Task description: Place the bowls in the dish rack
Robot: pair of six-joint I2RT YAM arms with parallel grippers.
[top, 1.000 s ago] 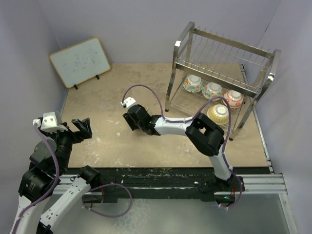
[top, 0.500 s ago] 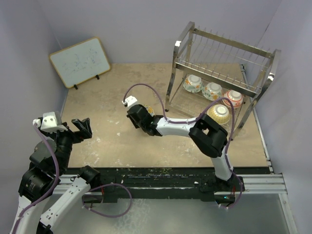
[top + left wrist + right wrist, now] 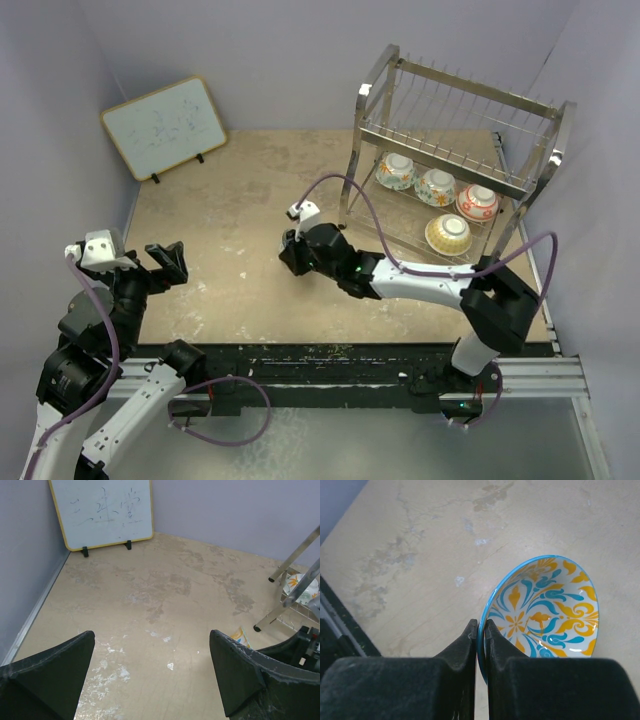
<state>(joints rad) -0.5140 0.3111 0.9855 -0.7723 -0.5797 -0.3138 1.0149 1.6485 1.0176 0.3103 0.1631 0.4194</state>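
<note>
Right end effector (image 3: 480, 626) pinching the rim of a tilted blue-and-orange floral ceramic bowl (image 3: 545, 607).
Left end effector (image 3: 152, 636): fingers spread wide, holding nothing, over the beige bench (image 3: 215, 215). Tall chrome wire dish rack (image 3: 455, 125): four cream floral bowls (image 3: 436, 186) on its lower tier. The pinched bowl is near the rack's front-left leg.

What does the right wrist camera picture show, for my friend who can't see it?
The right gripper is pinching the rim of a bowl, one black finger inside and one outside. The bowl has a blue edge and blue and orange flowers painted inside. Behind it is the beige, stained table.
</note>
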